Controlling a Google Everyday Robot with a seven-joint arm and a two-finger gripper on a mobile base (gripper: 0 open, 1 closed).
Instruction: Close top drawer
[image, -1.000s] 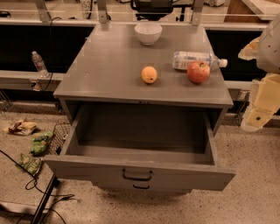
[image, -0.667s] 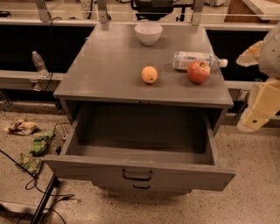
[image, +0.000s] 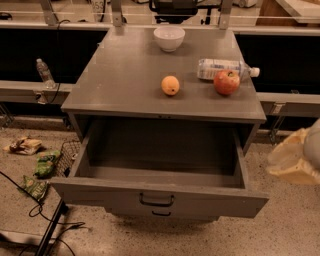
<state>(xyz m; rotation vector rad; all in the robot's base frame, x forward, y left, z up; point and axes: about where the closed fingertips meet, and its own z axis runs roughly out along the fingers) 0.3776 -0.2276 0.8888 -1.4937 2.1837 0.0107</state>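
Three snack packets on the floor, far left; one water bottle upright behind them. Cabinet top: white bowl, orange, lying plastic bottle, red apple. Top drawer stands pulled out toward me, plain grey inside. Gripper at right edge, beside the drawer's right corner, apart from it; parted or closed, I cannot tell.

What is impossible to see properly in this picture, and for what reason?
Camera view:
- The gripper, at the right edge beside the top drawer: blurred and cut off by the frame.
- The lower drawer: hidden by the top drawer's front, only its handle shows.
- The plastic bottle: its label is too small, partly behind the apple.
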